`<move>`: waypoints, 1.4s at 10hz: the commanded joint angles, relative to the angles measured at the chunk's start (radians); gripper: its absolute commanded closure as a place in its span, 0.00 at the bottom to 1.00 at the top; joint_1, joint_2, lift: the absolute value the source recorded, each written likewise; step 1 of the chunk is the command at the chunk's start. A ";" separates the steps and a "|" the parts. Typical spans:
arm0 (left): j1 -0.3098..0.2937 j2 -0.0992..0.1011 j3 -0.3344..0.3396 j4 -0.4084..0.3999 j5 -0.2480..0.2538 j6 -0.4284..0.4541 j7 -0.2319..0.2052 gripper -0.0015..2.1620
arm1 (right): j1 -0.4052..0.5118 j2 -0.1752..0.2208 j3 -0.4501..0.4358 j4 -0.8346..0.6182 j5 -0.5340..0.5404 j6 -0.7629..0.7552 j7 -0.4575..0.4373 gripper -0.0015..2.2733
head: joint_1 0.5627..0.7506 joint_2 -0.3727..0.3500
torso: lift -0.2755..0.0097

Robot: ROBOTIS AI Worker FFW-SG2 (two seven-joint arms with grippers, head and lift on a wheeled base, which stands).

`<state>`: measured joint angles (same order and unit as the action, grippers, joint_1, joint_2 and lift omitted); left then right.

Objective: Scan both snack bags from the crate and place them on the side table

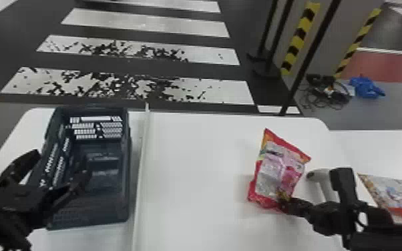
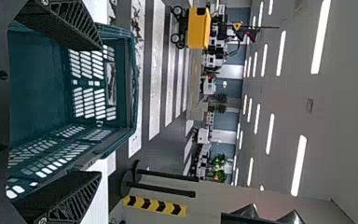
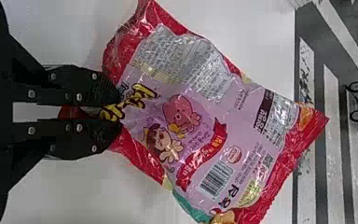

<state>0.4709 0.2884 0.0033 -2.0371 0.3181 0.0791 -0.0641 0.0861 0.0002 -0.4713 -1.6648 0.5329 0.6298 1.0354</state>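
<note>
Crate (image 1: 123,203), dark blue-green, on the left part of the white worktop (image 1: 193,167), just beside a pale raised strip (image 1: 140,167). Left gripper (image 1: 63,163) at the crate: 2 fingers wide apart, nothing between the tips; 1 finger overlaps the crate interior in head view, the other is near its left rim. Right gripper (image 1: 282,200): closed down on a red-and-pink snack bag (image 1: 277,170), pinching it by its near edge, over the right part of the worktop. Bag tilted; can't tell if it touches the surface. Right wrist view has its printed side with barcode (image 3: 216,181), 2 fingertips tight on the film. 2nd bag (image 1: 397,193), pale with brown and a red edge, on the side table (image 1: 377,147) at far right, partly behind the right arm. Pale grey object (image 1: 322,182) between the 2 bags, partly hidden by the arm. Floor beyond: white stripes, cables (image 1: 330,91), blue item (image 1: 367,87).
</note>
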 commanded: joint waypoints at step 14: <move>-0.006 0.002 0.000 0.000 0.003 -0.003 0.000 0.02 | -0.197 0.000 -0.380 0.100 -0.241 -0.118 -0.635 0.99 | 0.70 0.03 | 0.62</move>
<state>0.4655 0.2898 0.0030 -2.0374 0.3206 0.0760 -0.0644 -0.1060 -0.0008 -0.8514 -1.5890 0.2919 0.5058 0.4012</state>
